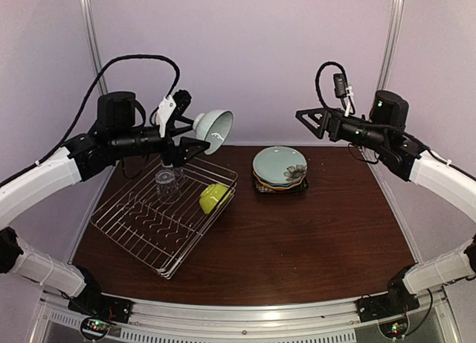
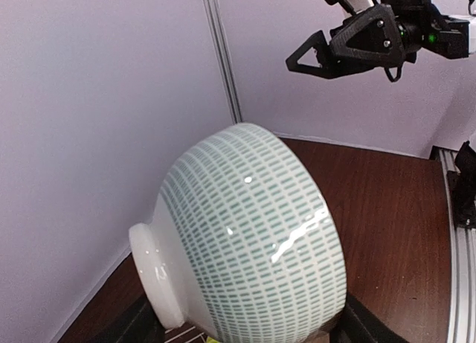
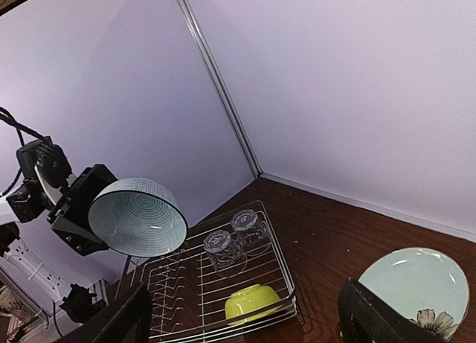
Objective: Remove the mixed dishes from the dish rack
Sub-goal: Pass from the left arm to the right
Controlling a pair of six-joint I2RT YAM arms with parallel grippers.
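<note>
Left gripper (image 1: 199, 140) clamps the small pale bowl (image 1: 216, 129) between its fingers, tipped on its side in the air above the far corner of the dish rack (image 1: 123, 228), mouth turned toward the right arm. Nearest, bare dark tabletop (image 1: 312, 254) gives open room across the front and right. The rack sits skewed at the left, one corner close to the table's left edge. A lime-green bowl (image 1: 214, 197) leans at its right rim, with two clear glasses (image 1: 169, 183) just beyond. Farther, a stack of plates (image 1: 280, 168), teal flower-marked one on top, rests mid-table, apart from the rack. Right gripper (image 1: 303, 125) hangs high beside it, jaws spread, empty. Walls (image 1: 260, 53) close the far side.
</note>
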